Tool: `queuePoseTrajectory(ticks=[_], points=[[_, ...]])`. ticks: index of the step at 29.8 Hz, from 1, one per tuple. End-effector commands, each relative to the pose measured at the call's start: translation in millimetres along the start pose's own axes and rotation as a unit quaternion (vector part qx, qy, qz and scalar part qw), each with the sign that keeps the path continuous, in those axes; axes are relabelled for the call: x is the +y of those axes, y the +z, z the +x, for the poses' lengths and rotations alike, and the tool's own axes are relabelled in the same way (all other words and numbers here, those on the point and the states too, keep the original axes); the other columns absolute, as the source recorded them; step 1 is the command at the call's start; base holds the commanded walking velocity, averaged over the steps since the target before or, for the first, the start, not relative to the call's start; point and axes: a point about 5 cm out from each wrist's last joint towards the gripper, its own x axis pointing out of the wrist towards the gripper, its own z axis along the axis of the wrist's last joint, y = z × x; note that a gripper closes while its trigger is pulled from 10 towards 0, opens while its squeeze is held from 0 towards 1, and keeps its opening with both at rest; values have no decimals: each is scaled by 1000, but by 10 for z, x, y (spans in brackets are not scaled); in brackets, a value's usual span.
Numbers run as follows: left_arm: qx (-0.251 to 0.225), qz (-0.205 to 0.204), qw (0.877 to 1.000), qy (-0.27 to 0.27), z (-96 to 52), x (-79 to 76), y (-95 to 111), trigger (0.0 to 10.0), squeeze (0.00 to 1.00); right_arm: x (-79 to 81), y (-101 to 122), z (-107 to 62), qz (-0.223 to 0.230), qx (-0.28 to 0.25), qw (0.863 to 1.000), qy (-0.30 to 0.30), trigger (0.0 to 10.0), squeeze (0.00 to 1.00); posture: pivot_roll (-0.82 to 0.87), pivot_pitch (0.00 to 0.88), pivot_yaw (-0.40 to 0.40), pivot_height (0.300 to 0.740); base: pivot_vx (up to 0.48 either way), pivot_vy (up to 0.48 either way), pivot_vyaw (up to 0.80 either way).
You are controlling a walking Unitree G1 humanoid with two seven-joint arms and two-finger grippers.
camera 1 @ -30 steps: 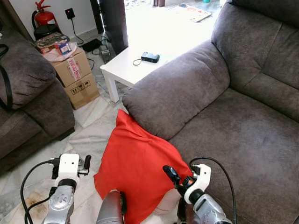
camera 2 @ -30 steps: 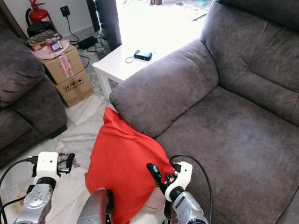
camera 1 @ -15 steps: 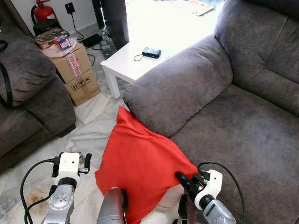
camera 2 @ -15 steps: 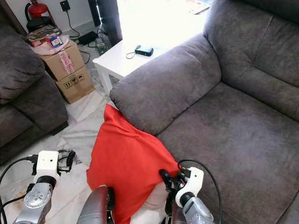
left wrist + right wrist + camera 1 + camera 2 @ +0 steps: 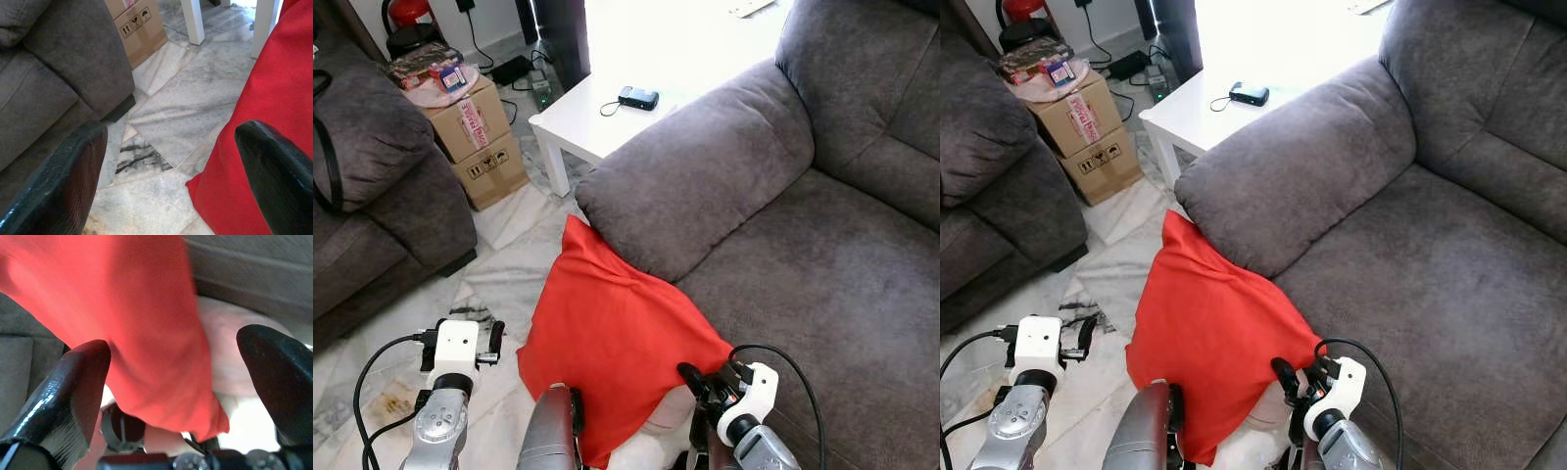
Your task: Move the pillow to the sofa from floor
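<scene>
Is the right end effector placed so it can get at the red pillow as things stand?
Probably yes. The right end effector sits at the red pillow's lower corner beside the sofa, fingers apart, with the corner lying between them in the wrist view and nothing blocking it.

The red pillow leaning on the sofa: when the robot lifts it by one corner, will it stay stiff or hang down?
The red pillow will probably sag: its cover looks loose and creased. It seems light for its size, since it leans against the sofa front without denting it. The right gripper, open around a corner, may pinch mostly fabric, so slipping is possible.
</scene>
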Motion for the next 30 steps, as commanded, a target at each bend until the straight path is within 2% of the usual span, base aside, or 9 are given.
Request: queuePoseTrajectory(ticks=[1,12,17,23,24,25,26,30], points=[[10,4,1000,-5,-38,-8,-40,10000,0,29,-31,16,8,1,1000,-4,10000,0,206,225,39,616,0,0,0],[7,4,1000,-8,-66,-15,-39,10000,0,168,108,125,-3,-19,1000,20,10000,0,216,241,38,616,0,0,0],[7,7,1000,-7,-85,-16,-40,10000,0,158,151,133,-31,-25,999,1,10000,0,222,245,34,616,0,0,0],[4,9,1000,-6,-96,-17,-38,10000,0,193,219,168,-33,-40,999,-4,10000,0,221,249,32,616,0,0,0],[4,10,1000,-6,-97,-18,-37,10000,0,207,227,176,-33,-42,999,-1,9059,0,221,249,32,616,0,0,0],[4,10,1000,-6,-97,-20,-37,10000,0,218,232,181,-33,-43,999,2,3412,0,221,250,31,616,0,0,0],[4,10,1000,-6,-97,-21,-36,10000,0,229,233,185,-31,-44,999,7,0,0,221,250,30,616,0,0,0],[4,9,1000,-6,-103,-27,-33,10000,0,246,234,189,-31,-48,998,13,0,0,221,251,29,616,0,0,0]])
